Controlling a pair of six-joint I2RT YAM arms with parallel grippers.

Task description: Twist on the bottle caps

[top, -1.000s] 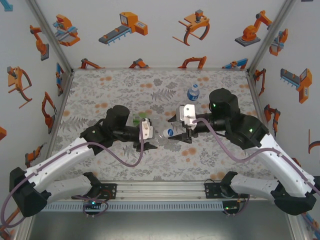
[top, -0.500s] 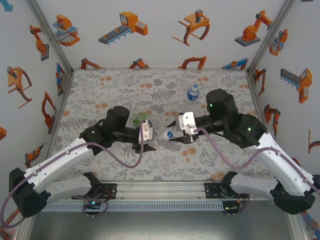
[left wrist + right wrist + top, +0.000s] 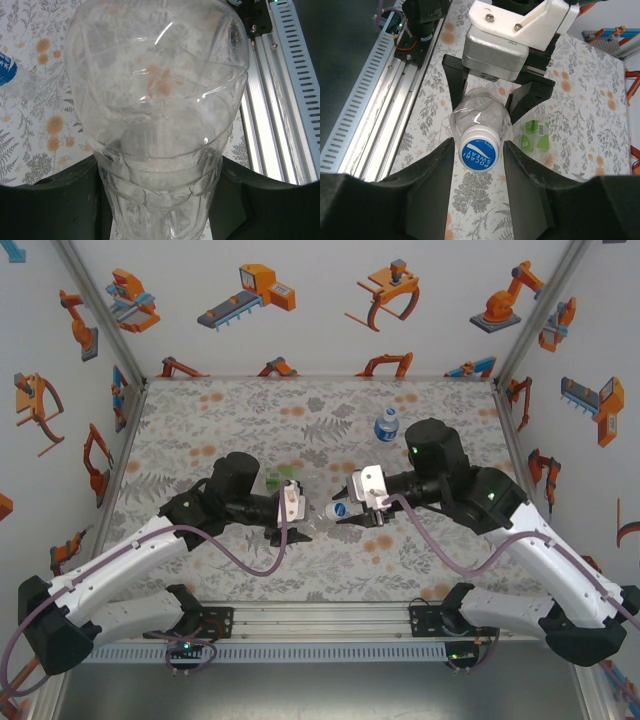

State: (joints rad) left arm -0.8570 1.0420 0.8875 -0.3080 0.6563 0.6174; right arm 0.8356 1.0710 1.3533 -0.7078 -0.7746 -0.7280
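Left gripper (image 3: 160, 207) is clamped on the body of the clear bottle (image 3: 155, 100), held level above the middle of the desk (image 3: 200, 425) with its neck pointing right. The blue-and-white cap (image 3: 478, 152) sits at the neck, closely flanked by the right gripper (image 3: 479, 146); cannot tell whether it pinches yet. Likely risks: cap off-axis from the neck, so it cross-threads or jams; a weak pinch, so fingers slip round the cap; turning force, so the thin bottle twists or slides in the left gripper and falls near the green-labelled bottle (image 3: 536, 134).
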